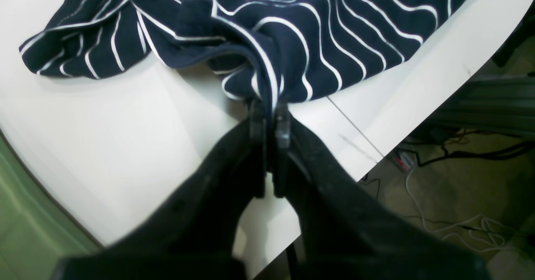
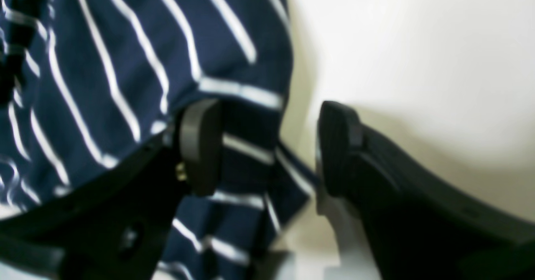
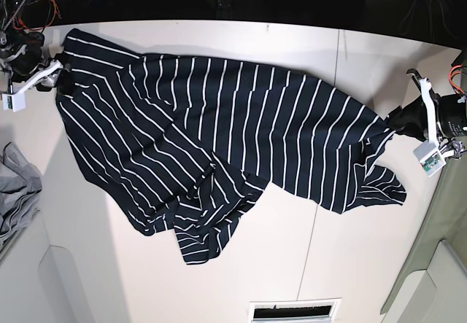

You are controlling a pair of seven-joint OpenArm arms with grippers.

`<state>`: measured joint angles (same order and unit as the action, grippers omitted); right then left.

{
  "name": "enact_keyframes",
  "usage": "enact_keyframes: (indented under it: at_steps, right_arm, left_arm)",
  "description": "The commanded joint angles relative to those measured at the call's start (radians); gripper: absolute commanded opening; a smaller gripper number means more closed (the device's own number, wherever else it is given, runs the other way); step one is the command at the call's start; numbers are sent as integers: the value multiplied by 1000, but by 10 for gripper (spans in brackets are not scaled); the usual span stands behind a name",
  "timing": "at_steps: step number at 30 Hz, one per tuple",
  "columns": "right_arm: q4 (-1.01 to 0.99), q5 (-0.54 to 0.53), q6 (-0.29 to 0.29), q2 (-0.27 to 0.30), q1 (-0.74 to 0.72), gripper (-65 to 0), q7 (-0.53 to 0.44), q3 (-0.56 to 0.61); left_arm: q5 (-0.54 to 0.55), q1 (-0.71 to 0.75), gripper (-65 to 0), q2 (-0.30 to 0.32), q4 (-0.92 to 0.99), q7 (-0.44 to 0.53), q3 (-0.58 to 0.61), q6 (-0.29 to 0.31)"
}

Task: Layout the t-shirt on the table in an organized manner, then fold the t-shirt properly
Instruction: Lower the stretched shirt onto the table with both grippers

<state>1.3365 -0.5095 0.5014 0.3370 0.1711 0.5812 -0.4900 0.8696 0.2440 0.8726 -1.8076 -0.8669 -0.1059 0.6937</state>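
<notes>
T-shirt: we see the dark navy, white-striped fabric t-shirt [image 3: 219, 126] spread crumpled across the large white table [image 3: 350, 265].
Left gripper [image 1: 270, 109]: pinches the t-shirt's edge near the table's edge.
Right gripper [image 2: 267, 146]: jaws apart, straddling the t-shirt's opposite edge.

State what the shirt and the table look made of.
Shirt: soft knit fabric, likely cotton jersey, matte; it drapes and wrinkles, with thin white stripes. Table: hard smooth white board, probably laminate, slightly glossy; it shows soft reflections and a thin seam.

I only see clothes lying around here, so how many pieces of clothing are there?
2. The striped t-shirt lies spread across the middle of the table. A grey garment sits at the left edge of the base view, partly cut off. More could lie out of frame.
</notes>
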Motion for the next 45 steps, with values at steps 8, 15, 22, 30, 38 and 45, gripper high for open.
enact_keyframes:
  at_steps: [8,15,22,30,38,45]
  right_arm:
    - [-31,-42,10,17,-92,-441,39,36]
    - [73,-145,61,18,-94,-650,96,29]
    - [339,-248,72,54,-38,-650,261,0]
    - [650,-259,72,72,105,-650,259,-20]
    - [728,-204,71,73,95,-650,156,-79]
    - [380,-98,71,79,-93,-650,103,31]
  left_arm:
    - [13,-8,-650,22,-9,18,-12,4]
    - [13,-8,-650,23,-9,17,-21,4]
    - [93,-9,-650,23,-26,-11,-166,4]
    - [280,-8,-650,23,-89,-123,-370,4]
    - [222,-8,-650,22,-150,-8,-488,4]
    - [-63,-34,-650,8,71,251,-202,4]
